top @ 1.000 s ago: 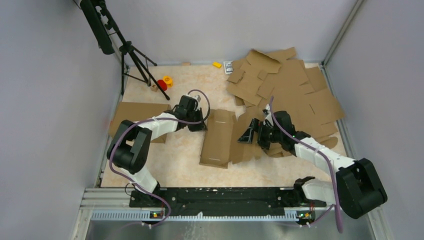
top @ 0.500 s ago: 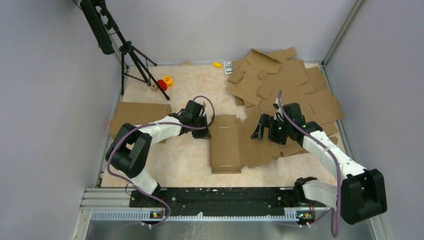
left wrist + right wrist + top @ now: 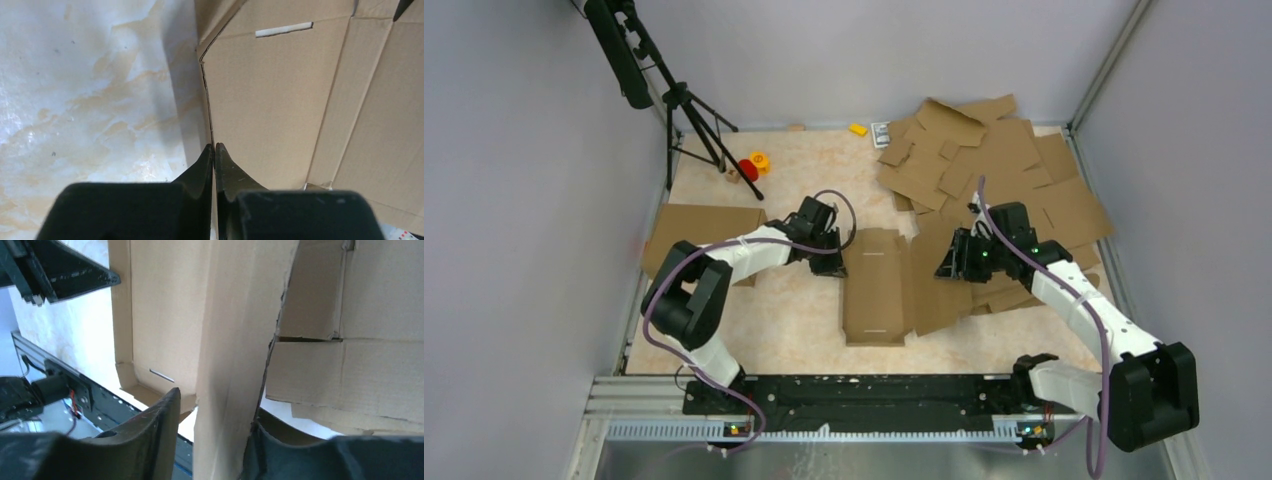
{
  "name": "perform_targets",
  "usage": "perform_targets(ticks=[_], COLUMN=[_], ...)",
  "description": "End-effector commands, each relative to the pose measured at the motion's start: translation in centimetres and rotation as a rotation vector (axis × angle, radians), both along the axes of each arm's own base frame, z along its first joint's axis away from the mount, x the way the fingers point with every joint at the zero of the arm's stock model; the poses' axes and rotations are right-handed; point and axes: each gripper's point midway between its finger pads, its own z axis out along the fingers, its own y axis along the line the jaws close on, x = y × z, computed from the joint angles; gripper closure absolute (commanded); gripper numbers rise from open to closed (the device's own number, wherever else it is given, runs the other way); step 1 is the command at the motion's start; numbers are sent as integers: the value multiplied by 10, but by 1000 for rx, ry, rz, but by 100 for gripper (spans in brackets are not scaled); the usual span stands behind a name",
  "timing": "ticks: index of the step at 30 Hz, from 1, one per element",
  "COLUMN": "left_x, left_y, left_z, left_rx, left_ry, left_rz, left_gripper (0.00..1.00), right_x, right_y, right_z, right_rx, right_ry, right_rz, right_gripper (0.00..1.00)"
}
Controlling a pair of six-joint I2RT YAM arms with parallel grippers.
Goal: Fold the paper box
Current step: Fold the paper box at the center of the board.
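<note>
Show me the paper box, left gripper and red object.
paper box (image 3: 874, 290), top view, middle of its base panel.
left gripper (image 3: 214, 148), left wrist view, between its fingertips.
red object (image 3: 748, 169), top view, its centre.

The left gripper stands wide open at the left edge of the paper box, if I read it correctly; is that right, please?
Not quite: the left gripper is not wide open. It is shut, pinching that left edge of the paper box between its fingertips, as the left wrist view shows.
</note>
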Motion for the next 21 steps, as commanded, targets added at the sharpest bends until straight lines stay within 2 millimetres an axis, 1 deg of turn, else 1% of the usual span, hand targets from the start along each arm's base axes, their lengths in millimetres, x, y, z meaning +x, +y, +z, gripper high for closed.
perform_targets(ticks=[1, 4, 6, 8, 10, 11, 12, 13, 14, 15, 17, 19, 21], left_x=[14, 23, 29, 34, 39, 40, 39, 40, 40, 43, 44, 46, 46], left_y=[-4, -2, -2, -2, 1, 2, 2, 3, 4, 4, 4, 2, 1], left_z=[14, 29, 40, 50, 58, 67, 70, 76, 79, 87, 95, 105, 110], left_rx=[13, 37, 55, 74, 106, 106, 110, 104, 97, 77, 58, 44, 53], left_ry=[-45, -95, -134, -183, -275, -329, -370, -413, -444, -483, -531, -585, -639], left_rz=[7, 21, 27, 33, 56, 68, 73, 87, 99, 113, 129, 127, 131], left_gripper=[100, 100, 100, 100, 100, 100, 100, 100, 100, 100, 100, 100, 100], right_x=[17, 20, 20, 18, 16, 15, 14, 13, 14, 15, 18, 18, 19], right_y=[10, 20, 27, 29, 28, 27, 25, 23, 21, 20, 19, 24, 26], right_z=[24, 38, 50, 58, 60, 60, 60, 59, 60, 62, 72, 83, 87], right_rx=[56, 120, 157, 162, 148, 140, 131, 119, 110, 99, 80, 74, 55], right_ry=[-102, -146, -182, -215, -240, -255, -271, -285, -307, -340, -420, -506, -572], right_rz=[26, 44, 61, 78, 88, 90, 90, 93, 90, 89, 75, 83, 78], right_gripper=[65, 75, 76, 74, 74, 74, 75, 77, 81, 87, 92, 93, 94])
